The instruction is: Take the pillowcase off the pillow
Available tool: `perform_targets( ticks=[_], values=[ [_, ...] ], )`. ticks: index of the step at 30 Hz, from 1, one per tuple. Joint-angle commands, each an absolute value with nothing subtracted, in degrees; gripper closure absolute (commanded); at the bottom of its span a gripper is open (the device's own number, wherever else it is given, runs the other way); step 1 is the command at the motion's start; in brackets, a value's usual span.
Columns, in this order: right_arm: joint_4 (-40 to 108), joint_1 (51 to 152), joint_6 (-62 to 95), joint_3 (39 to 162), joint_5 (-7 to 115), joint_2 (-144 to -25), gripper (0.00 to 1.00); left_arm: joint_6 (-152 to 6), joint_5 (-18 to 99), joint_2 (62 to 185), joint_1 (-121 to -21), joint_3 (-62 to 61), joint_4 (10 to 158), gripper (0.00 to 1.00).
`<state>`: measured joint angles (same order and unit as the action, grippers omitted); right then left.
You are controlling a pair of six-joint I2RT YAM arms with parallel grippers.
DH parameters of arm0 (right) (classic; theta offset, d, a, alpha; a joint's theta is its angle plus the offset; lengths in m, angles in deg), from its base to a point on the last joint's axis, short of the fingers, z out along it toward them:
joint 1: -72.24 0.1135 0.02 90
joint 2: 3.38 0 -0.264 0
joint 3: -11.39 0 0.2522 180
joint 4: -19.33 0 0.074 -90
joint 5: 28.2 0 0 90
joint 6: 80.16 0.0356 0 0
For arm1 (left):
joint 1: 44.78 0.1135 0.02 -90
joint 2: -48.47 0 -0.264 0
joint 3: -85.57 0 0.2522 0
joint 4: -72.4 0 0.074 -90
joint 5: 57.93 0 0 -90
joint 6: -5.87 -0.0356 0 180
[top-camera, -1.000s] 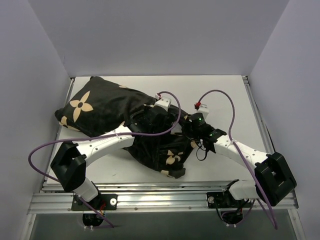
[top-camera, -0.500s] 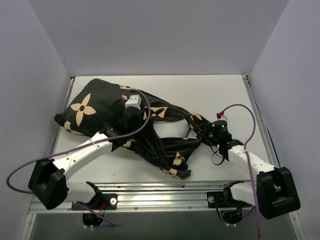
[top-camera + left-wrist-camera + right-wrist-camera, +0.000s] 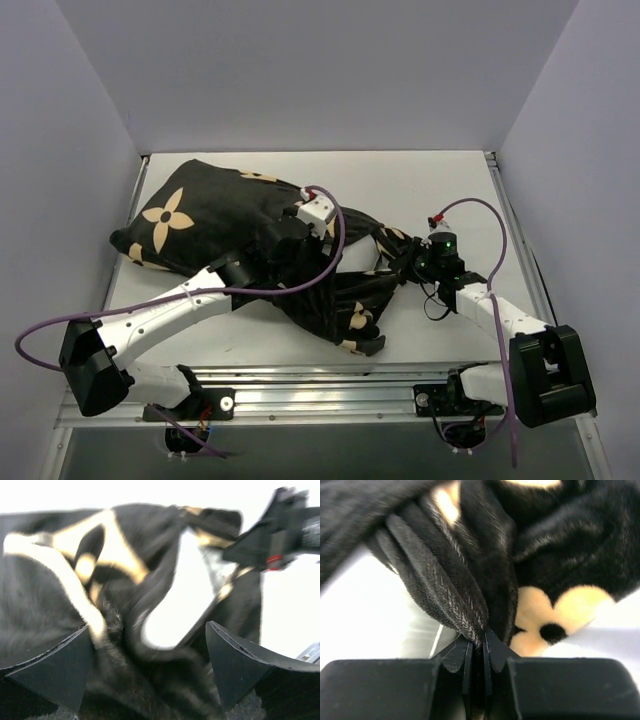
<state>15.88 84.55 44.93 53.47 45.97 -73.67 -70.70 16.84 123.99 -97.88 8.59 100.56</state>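
The black pillowcase [image 3: 200, 215] with tan flower prints lies across the table, bulging at the back left and bunched toward the near middle. The pillow is hidden inside it. My left gripper [image 3: 288, 243] hovers open over the bunched middle, with black fabric [image 3: 125, 680] between its wide-spread fingers [image 3: 240, 665]. A blurred white patch [image 3: 167, 617] shows through the folds; I cannot tell whether it is pillow or table. My right gripper [image 3: 408, 262] is shut on a gathered fold of the pillowcase [image 3: 455, 595] at its right end, beside a tan flower [image 3: 555, 612].
The white table [image 3: 440, 190] is walled at the back and on both sides. A metal rail [image 3: 330, 395] runs along the near edge. Purple cables loop over both arms, the left one [image 3: 335, 235] draped across the fabric.
My right gripper has closed on the pillowcase's right end and drawn it to the right. The left arm swung left off the fabric's middle, then came partly back, still open.
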Motion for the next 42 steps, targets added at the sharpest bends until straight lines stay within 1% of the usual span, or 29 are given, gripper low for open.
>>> perform_targets(
  ticks=[1, 3, 6, 7, 9, 10, 11, 14, 17, 23, 24, 30, 31, 34, 38, 40, 42],
  values=[
    [17.97, 83.84, 42.09, 56.61, 47.39, -72.38, 1.0, -81.22, 20.28, 127.9, -99.88, -0.42, 99.09, 0.03],
    [17.71, 83.93, 41.83, 57.14, 46.95, -72.64, 1.0, -84.04, 22.3, 130.46, -101.64, -3.23, 98.56, 0.03],
    [17.8, 83.93, 41.3, 57.32, 46.95, -72.91, 1.0, -88.43, 26.69, 137.12, -102.61, -7.19, 96.19, 0.09],
    [17.8, 83.93, 41.13, 57.32, 47.04, -72.82, 1.0, -88.87, 27.49, 138.63, -102.7, -9.11, 96.09, 0.14],
    [17.97, 83.84, 40.95, 57.41, 47.3, -72.64, 1.0, -89.75, 29.25, 143.79, -102.61, -11.67, 97.84, 0.19],
    [18.06, 83.84, 40.6, 57.41, 47.48, -72.73, 1.0, -90.28, 29.77, 145.66, -102.61, -14.73, 99.07, 0.26],
    [18.15, 83.75, 40.6, 57.32, 47.65, -72.56, 1.0, -90.46, 30.22, 147.41, -102.61, -16.24, 100.3, 0.31],
    [18.32, 83.49, 40.16, 57.23, 48.53, -72.73, 1.0, -91.86, 29.34, 153.31, -102.09, -20.54, 103.74, 0.39],
    [17.8, 83.49, 39.81, 56.97, 48.53, -73.43, 1.0, -93.44, 28.82, 157.53, -101.12, -23.88, 106.02, 0.39],
    [16.13, 83.4, 40.07, 56.18, 47.83, -74.84, 1.0, -96.08, 24.6, 164.04, -98.84, -28.55, 111.12, 0.35],
    [15.95, 83.31, 39.98, 56.0, 47.83, -74.93, 1.0, -96.43, 23.81, 164.83, -98.66, -28.73, 111.47, 0.3],
    [15.51, 83.31, 39.81, 55.56, 47.92, -75.19, 1.0, -97.4, 20.03, 166.76, -96.9, -28.47, 112.18, 0.16],
    [15.42, 83.31, 39.81, 55.47, 48.0, -75.19, 1.0, -97.66, 19.59, 166.94, -96.81, -28.21, 112.18, 0.12],
    [15.34, 83.31, 39.81, 55.47, 48.18, -75.37, 1.0, -97.67, 17.57, 168.26, -96.55, -28.03, 112.62, 0.09],
    [15.16, 83.31, 39.81, 55.56, 48.27, -75.54, 1.0, -96.26, 15.72, 169.49, -95.76, -26.37, 112.09, 0.06],
    [14.99, 83.31, 39.81, 55.56, 48.09, -75.81, 1.0, -94.95, 14.24, 170.02, -95.24, -25.4, 111.39, 0.06],
    [14.72, 83.31, 39.89, 55.47, 47.92, -76.07, 1.0, -94.15, 14.05, 170.46, -94.79, -23.99, 110.95, 0.13]
  ],
)
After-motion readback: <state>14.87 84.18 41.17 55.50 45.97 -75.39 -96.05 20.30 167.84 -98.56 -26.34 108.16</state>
